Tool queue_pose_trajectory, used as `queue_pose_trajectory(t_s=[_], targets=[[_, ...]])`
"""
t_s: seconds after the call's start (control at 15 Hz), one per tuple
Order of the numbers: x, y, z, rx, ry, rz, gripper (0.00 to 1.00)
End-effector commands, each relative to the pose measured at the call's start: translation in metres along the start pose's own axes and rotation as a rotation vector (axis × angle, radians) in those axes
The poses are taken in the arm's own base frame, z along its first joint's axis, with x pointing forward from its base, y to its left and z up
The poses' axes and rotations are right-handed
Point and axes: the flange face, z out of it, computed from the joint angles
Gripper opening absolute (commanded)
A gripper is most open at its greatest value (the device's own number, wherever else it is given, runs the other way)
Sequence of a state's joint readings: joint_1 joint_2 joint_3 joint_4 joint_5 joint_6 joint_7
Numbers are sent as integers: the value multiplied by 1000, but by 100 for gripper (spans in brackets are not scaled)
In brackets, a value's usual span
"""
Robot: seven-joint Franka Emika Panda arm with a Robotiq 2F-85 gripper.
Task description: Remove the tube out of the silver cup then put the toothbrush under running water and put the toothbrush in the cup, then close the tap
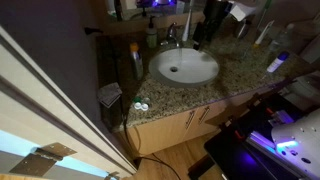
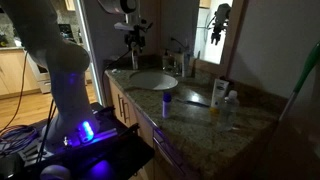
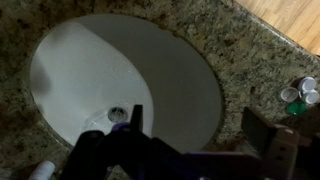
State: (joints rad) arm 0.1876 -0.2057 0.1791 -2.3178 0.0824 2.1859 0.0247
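The dark robot hand (image 3: 128, 140) hovers over the white oval basin (image 3: 150, 70) in the speckled granite counter (image 3: 240, 60), its grip fully open. The chrome tap (image 1: 172, 40) stands behind the basin; the silver cup cannot be made out. Rinsing, cupping and tap-closing apparently remain.

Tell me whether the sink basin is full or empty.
Empty: the basin shows bare white walls down to its drain, with no standing water.
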Motion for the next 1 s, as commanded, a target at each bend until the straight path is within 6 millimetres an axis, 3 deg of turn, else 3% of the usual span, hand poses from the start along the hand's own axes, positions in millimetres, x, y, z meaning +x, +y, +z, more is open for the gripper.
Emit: queue_pose_trajectory(t_s=[0.0,0.53,0.67,0.93], targets=[[0,0,0,0,-1,0,100],[3,4,1,-24,20,19,100],[14,39,-4,-95,104,127,100],[11,152,-33,-146,175,364,100]])
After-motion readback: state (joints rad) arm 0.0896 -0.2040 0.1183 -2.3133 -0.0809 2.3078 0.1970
